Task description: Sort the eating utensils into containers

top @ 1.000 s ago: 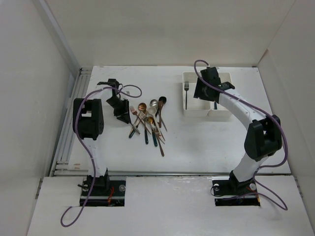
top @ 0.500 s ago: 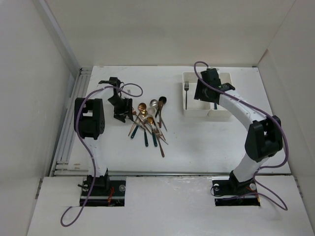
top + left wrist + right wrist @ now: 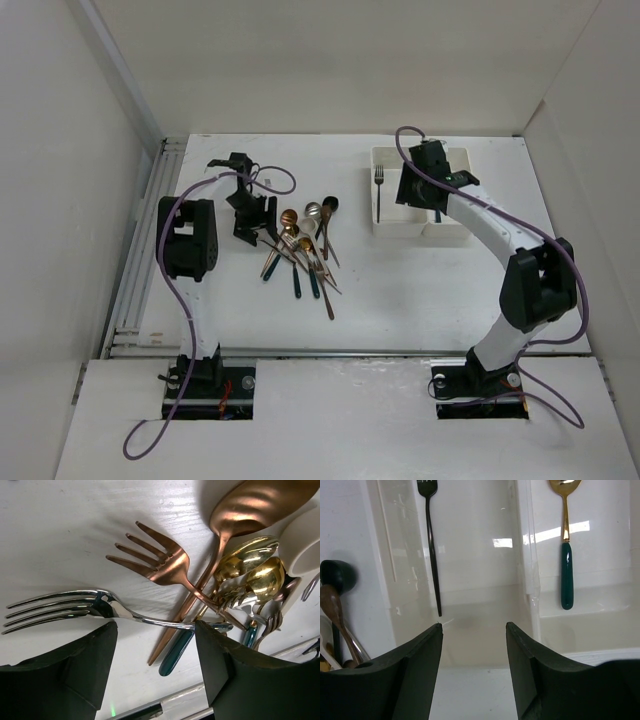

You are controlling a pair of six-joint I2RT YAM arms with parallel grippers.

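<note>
A pile of eating utensils (image 3: 305,245) lies left of the table's middle: copper, gold, silver and black heads with thin handles. My left gripper (image 3: 250,215) stands open at the pile's left edge. In the left wrist view its open jaws (image 3: 156,630) straddle the neck of a silver fork (image 3: 75,607), with a copper fork (image 3: 155,560) and a teal handle (image 3: 177,650) beyond. My right gripper (image 3: 415,188) hovers open and holds nothing over the white containers (image 3: 398,230). A black fork (image 3: 432,555) lies in the left compartment, a gold teal-handled spoon (image 3: 565,555) in the right.
A metal rail (image 3: 140,260) runs along the table's left edge. White walls close in the table at the back and sides. Purple cables loop off both arms. A black spoon head (image 3: 337,575) from the pile shows left of the containers.
The left gripper has gone from nearly shut to open and shifted a little right, towards the pile. The right arm has barely moved.
</note>
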